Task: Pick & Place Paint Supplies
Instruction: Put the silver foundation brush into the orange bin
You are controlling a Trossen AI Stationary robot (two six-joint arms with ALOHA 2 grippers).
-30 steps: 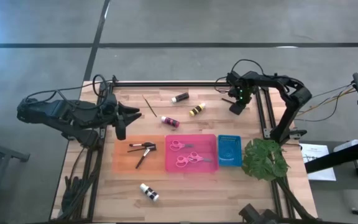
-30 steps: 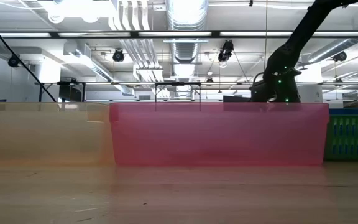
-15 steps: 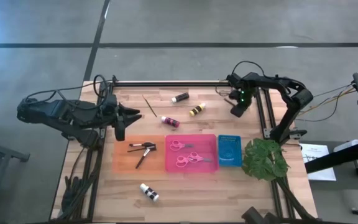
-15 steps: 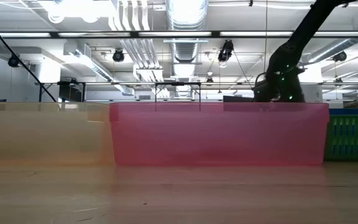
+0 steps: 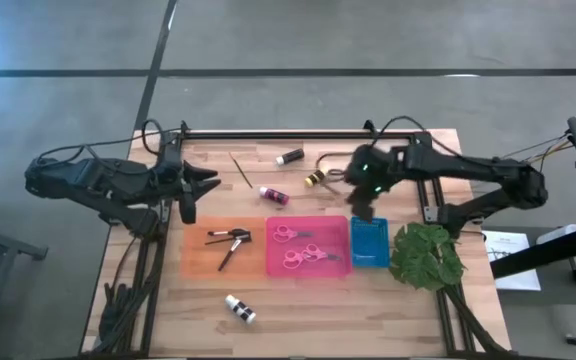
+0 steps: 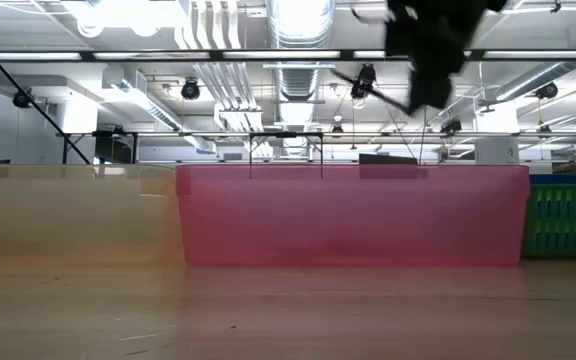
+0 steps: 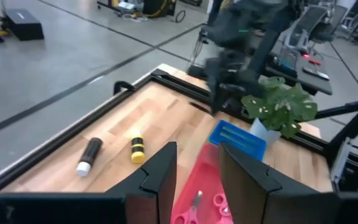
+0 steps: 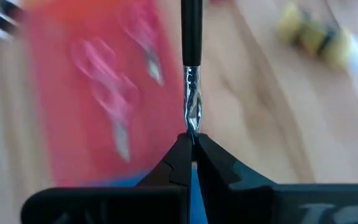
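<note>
Right pincer [image 8: 192, 140] tight around brush [image 8: 191, 37] tip

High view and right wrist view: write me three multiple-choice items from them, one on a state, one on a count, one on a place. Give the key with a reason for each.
1. The right gripper has its jaws:
A. wide open
B. shut on nothing
C. shut on a brush

2. How many pairs of scissors lie in the pink tray?
A. one
B. two
C. four

3. The white bottle lies:
A. on the bare table
B. in the pink tray
C. between the right gripper's jaws

Key:
1 C: the right wrist view shows the jaws pinched on the brush's tip.
2 B: the high view shows two pink-handled pairs in the tray.
3 A: the bottle lies on bare wood at the table's near edge, outside every tray.
</note>
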